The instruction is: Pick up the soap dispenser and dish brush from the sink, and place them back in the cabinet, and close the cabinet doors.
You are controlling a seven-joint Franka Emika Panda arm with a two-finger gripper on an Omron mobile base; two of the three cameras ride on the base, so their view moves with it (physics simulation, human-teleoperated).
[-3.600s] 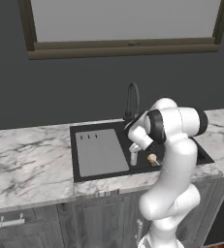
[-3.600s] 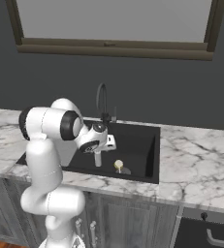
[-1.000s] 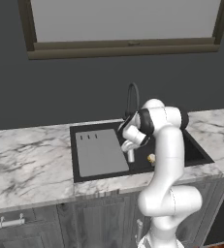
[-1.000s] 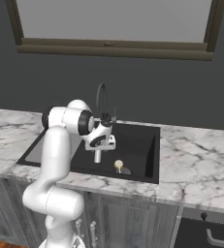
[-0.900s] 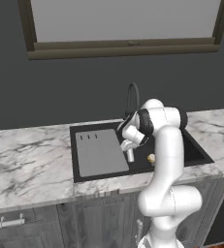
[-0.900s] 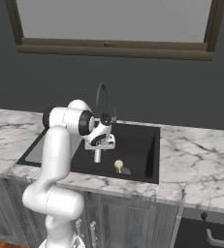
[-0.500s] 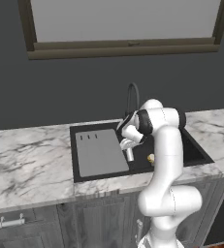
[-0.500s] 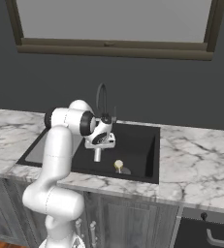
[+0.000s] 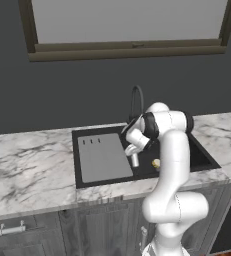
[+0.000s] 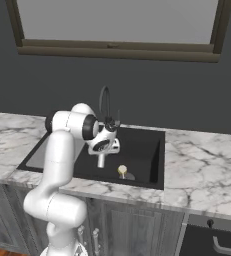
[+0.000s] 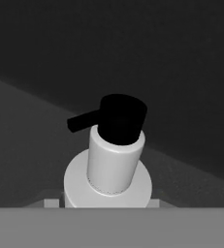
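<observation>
Holding one slim white soap dispenser [image 11: 111,169] with dark pump top, the two-finger gripper [image 9: 135,159] leaves its spread unclear; one tan-headed dish brush [image 10: 122,171] lies at four o'clock

Before me: dark grey wall [image 9: 77,95]; brown-framed window [image 9: 129,22]; white-grey marble countertop [image 9: 29,167]; grey woodgrain lower cabinets [image 9: 87,227].

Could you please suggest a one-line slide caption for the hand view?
Looking down the hand at the soap dispenser, its dark pump top centred, upright inside the black sink.
</observation>
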